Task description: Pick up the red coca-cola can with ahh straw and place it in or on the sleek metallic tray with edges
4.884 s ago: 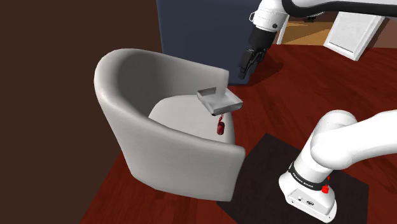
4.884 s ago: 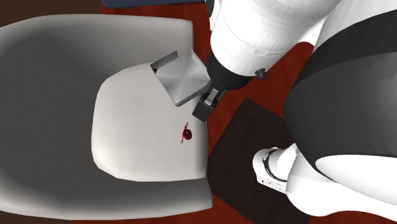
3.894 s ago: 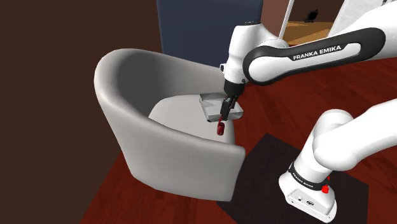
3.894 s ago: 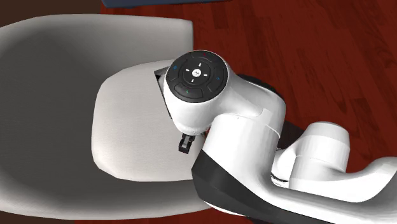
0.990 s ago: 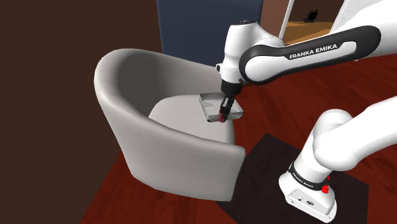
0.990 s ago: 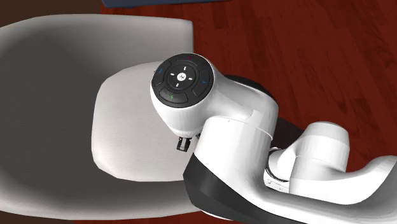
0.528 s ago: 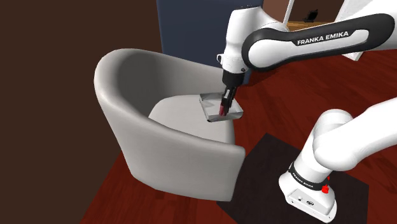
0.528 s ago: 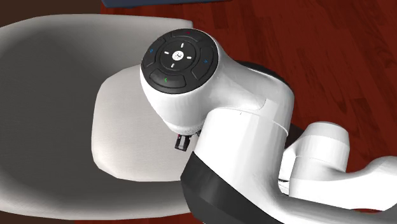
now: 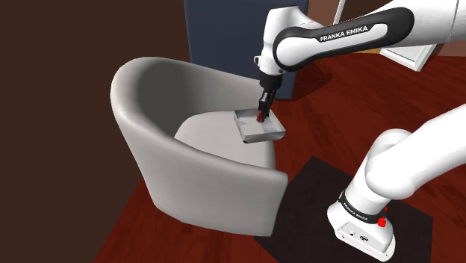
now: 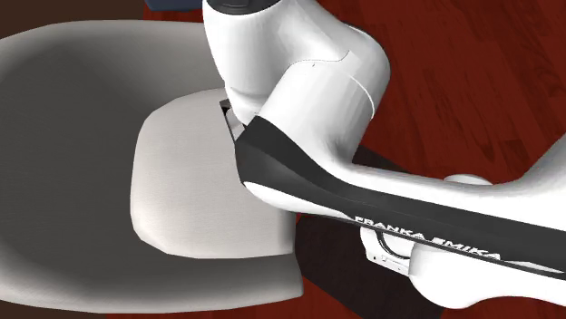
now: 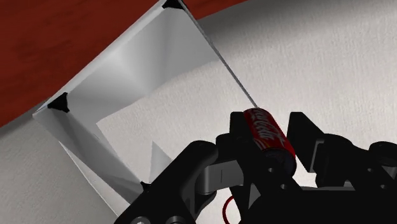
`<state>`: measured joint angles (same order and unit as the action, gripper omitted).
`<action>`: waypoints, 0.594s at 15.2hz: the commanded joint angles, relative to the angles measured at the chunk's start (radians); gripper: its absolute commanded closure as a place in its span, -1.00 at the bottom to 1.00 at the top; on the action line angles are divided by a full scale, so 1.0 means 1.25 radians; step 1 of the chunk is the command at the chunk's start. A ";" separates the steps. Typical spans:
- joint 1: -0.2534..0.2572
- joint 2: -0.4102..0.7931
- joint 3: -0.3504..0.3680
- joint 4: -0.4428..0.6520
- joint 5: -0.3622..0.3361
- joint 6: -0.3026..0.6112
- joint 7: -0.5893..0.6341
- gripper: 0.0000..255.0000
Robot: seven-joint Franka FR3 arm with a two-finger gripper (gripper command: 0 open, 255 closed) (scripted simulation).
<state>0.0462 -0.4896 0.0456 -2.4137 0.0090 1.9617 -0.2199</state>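
Reaching over the pale armchair (image 9: 168, 161) in the shoulder view, the white arm (image 9: 351, 31) is holding its black tool (image 9: 261, 112) low over the far part of the metallic tray (image 9: 263, 132). The tray is sitting on the seat cushion at its edge toward that view's right. The red can (image 9: 260, 118) is showing between the fingers.

In the second exterior view, the arm is covering much of the seat, and one corner of the tray is showing beside it.

In the wrist view, the tool is clasping the red Coca-Cola can by its sides. A thin red straw (image 11: 224, 205) is curling beneath, and the tray is lying beyond on the cushion.
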 commanded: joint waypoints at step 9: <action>-0.063 0.218 -0.111 0.189 -0.030 0.030 -0.157 1.00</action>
<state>-0.0255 -0.2518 -0.0804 -2.2103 -0.0289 1.9983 -0.3952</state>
